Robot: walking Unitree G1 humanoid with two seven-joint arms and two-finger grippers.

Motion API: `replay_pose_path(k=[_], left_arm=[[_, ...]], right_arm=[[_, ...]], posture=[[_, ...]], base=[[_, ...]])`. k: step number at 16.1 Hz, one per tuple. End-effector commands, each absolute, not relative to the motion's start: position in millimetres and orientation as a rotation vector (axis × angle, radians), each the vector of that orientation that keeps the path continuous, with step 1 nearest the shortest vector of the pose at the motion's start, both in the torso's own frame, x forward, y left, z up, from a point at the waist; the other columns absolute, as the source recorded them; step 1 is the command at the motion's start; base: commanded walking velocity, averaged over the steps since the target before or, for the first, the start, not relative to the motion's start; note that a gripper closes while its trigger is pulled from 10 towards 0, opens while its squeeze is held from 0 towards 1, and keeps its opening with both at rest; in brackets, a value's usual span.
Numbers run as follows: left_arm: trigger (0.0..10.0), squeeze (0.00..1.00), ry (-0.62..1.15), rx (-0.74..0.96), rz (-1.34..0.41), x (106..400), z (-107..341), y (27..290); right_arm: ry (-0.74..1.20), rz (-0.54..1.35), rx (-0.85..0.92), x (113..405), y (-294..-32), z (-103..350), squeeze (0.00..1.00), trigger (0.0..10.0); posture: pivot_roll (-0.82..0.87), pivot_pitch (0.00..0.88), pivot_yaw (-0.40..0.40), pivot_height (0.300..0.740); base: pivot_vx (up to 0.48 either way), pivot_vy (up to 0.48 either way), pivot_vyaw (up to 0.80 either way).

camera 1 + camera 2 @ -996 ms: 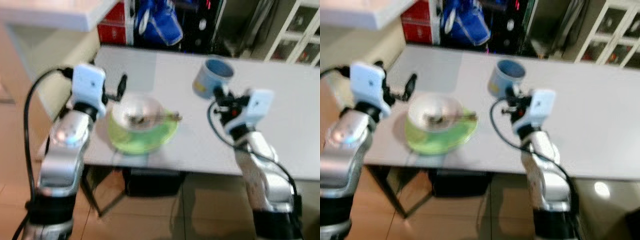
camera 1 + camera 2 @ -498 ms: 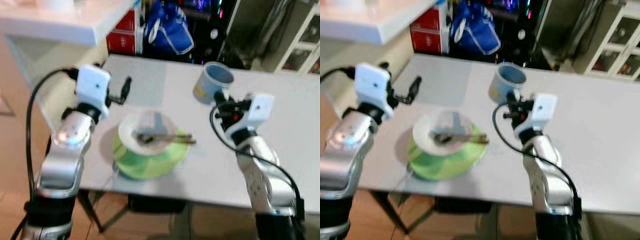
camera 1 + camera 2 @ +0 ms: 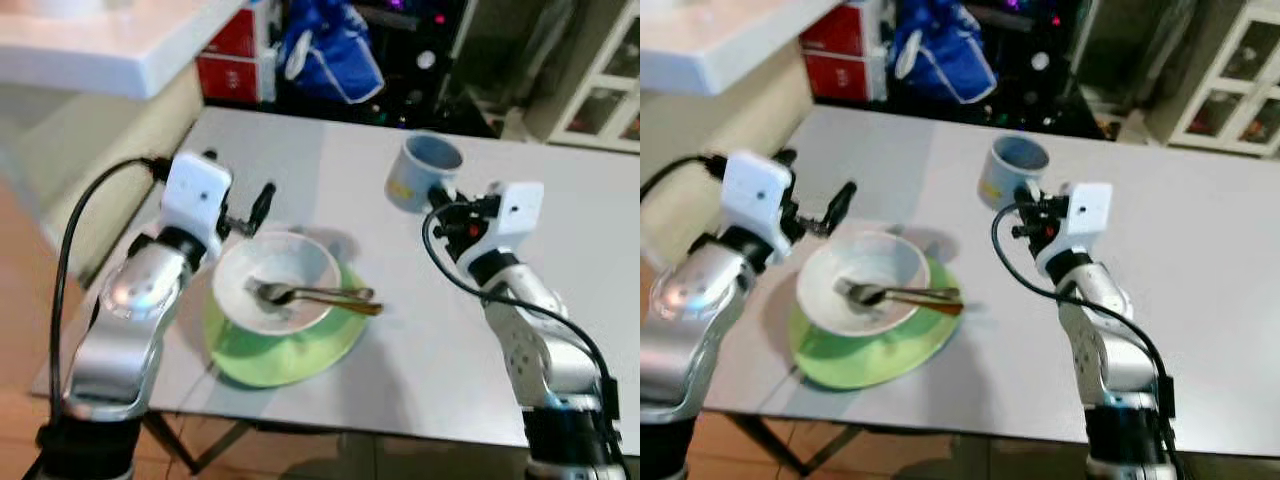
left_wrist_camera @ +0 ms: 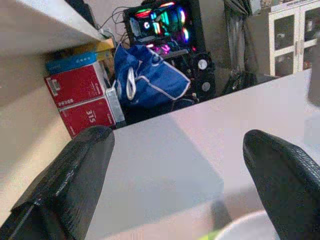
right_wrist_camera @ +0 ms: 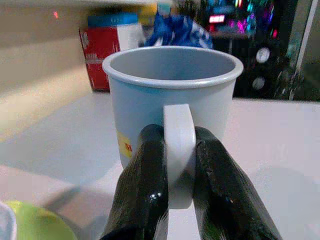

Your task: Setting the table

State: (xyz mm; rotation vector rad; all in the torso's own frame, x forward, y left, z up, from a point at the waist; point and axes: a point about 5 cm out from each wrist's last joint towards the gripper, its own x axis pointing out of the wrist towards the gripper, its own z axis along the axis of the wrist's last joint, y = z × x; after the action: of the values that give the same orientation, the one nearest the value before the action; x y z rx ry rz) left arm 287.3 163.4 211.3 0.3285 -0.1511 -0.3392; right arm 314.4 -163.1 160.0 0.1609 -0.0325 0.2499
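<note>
A white bowl sits on a green plate near the grey table's front left. A fork and a second utensil lie across the bowl. My left gripper hovers open just behind the bowl's left rim, holding nothing; in the left wrist view its two fingers stand wide apart over bare tabletop. A light blue mug with a yellow label is at the table's middle back. My right gripper is shut on the mug's handle. Whether the mug rests on the table is unclear.
A white counter runs along the left beyond the table. Behind the table are red boxes, a blue bag, a computer case with coloured lights and a white cabinet. The table's right half is bare.
The camera has shifted and the picture has sharpened; bowl and plate now sit lower in view. My right gripper keeps the mug by its handle, and the left stays open beside the bowl.
</note>
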Motion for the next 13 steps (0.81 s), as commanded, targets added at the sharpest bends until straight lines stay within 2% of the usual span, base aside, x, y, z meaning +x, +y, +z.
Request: replay_pose_path(k=[1, 6, 13], left_arm=[[10.0, 0.00, -0.177, 0.323, -0.382, 284, 219, 159], [10.0, 0.00, -0.131, 0.303, -0.605, 271, 217, 151], [10.0, 0.00, -0.045, 0.313, -0.638, 251, 214, 162]], right_arm=[[-0.046, 0.218, 0.159, 318, -174, 163, 0.00, 10.0], [-0.037, 0.301, 0.136, 351, -174, 160, 0.00, 10.0], [0.035, 0.352, 0.076, 378, -163, 141, 0.00, 10.0]], posture=[[0.04, 0.000, -0.052, 0.740], [0.05, 0.000, -0.053, 0.740], [0.09, 0.000, -0.074, 0.740]], base=[[0.000, 0.000, 0.00], [0.000, 0.000, 0.00], [0.000, 0.000, 0.00]])
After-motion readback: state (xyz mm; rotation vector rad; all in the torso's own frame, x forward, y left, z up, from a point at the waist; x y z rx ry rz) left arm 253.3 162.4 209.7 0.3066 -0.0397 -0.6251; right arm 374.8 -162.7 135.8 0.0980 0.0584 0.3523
